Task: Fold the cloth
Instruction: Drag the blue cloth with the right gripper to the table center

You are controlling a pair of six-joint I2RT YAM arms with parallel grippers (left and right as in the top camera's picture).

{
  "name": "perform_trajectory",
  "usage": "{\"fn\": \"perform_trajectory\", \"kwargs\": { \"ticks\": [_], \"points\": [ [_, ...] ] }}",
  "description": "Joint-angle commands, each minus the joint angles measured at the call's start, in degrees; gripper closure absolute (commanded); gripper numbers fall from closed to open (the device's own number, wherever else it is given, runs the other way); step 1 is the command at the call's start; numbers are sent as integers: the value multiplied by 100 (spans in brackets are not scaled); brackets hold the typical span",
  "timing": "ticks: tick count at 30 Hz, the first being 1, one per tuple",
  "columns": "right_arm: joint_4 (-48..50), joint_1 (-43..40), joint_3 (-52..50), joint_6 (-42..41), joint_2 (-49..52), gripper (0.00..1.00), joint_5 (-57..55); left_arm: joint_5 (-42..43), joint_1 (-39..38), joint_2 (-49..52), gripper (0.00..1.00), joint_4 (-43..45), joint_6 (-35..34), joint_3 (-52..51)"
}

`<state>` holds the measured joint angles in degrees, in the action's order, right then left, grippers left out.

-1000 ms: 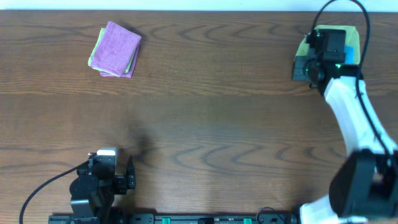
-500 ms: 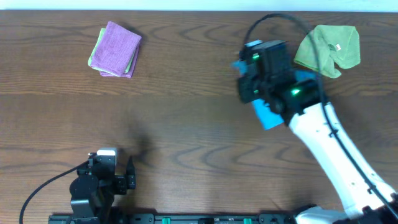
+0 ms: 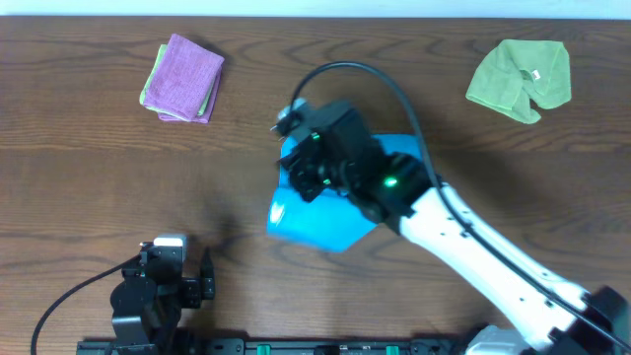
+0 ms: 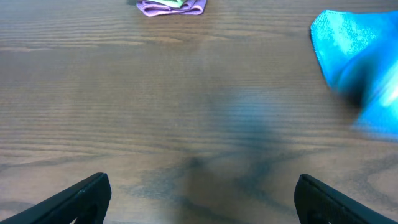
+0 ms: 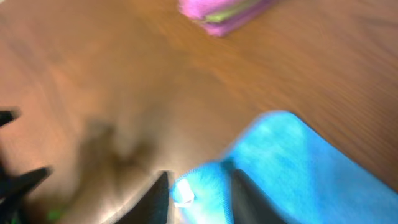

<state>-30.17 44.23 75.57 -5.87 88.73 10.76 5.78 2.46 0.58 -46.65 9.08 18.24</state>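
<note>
The sky-blue cloth falls spread out from my opening right gripper over the middle of the table. In the right wrist view the two dark fingers are opening around a fold of the cloth, with its small white tag between them; the picture is blurred. The cloth also shows at the right edge of the left wrist view. My left gripper is open and empty, low over bare wood at the front left.
A folded purple cloth over a lime-green one lies at the back left, also in the left wrist view and the right wrist view. A crumpled green cloth lies at the back right.
My right arm swept from the back right corner to the table's middle, carrying the blue cloth off the green cloth. The left arm has not moved.
</note>
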Motion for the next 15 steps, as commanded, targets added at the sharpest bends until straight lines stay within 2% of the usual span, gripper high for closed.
{"fn": "perform_trajectory", "kwargs": {
  "ticks": [1, 2, 3, 4, 6, 12, 15],
  "points": [
    [90, 317, 17, 168, 179, 59, 688, -42, -24, -33, 5, -7, 79, -20],
    [83, 358, 17, 166, 188, 57, 570, -42, -24, -33, 5, -7, 79, -20],
    [55, 382, 17, 166, 188, 45, 431, -42, -24, -33, 5, -7, 79, -20],
    [28, 385, 17, 164, 188, 39, 273, -42, -24, -33, 5, -7, 79, -20],
    [-94, 348, 17, 92, 157, 32, -133, -42, -24, -33, 5, -7, 79, -20],
    [-699, -59, 17, -380, 20, 23, -546, -42, -24, -33, 5, -7, 79, -20],
    [-1003, -319, 17, -442, -85, 12, -470, -42, -24, -33, 5, -7, 79, -20]
  ]
}}
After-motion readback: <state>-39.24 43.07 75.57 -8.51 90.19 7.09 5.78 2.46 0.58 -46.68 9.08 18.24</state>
